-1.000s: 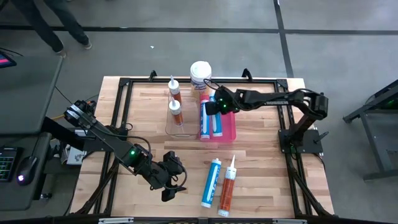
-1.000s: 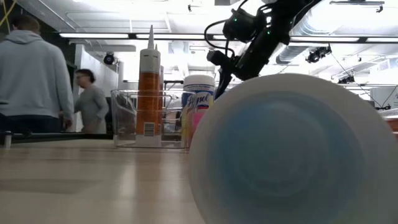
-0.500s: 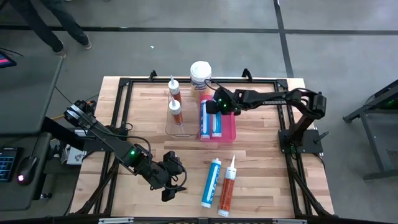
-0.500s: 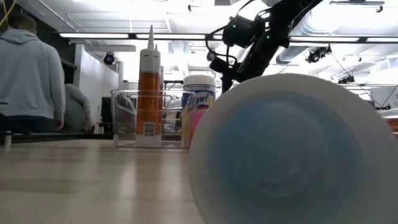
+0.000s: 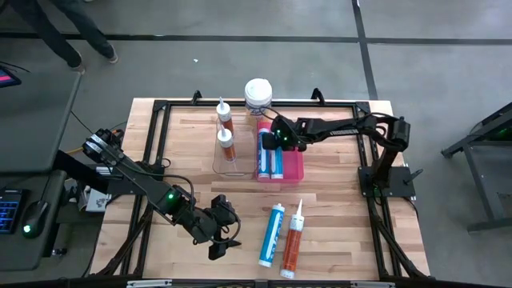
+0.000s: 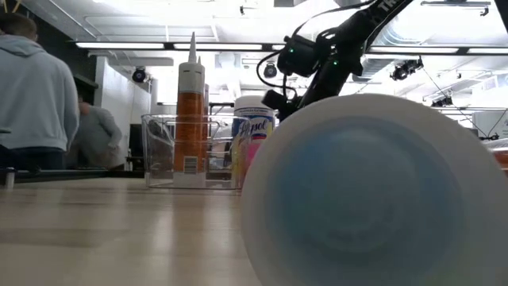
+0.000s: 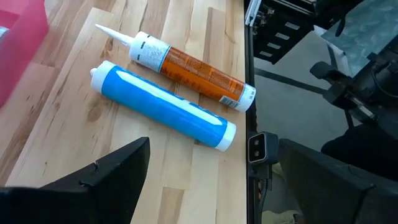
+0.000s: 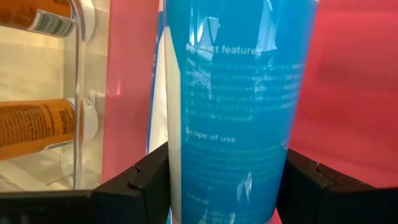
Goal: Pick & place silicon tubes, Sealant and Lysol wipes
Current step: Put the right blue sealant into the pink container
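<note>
The right pincer [image 5: 276, 142] reaches over the pink bin [image 5: 293, 164], its fingers [image 8: 149, 180] pinching a blue tube [image 8: 239, 106] there. Beside it, a clear bin [image 5: 229, 152] holds two orange tubes. The Lysol wipes [image 5: 257, 95] stand upright behind the bins. The left pincer [image 5: 220, 240] waits spread wide over the counter [image 5: 336, 224], near a loose blue tube [image 7: 163, 106] and orange tube [image 7: 193, 67].

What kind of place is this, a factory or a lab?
Probably a robotics lab or workshop. A wooden table stands on a bare concrete floor, ceiling strip lights and exposed ducts run overhead, and people stand in the open room behind.
</note>
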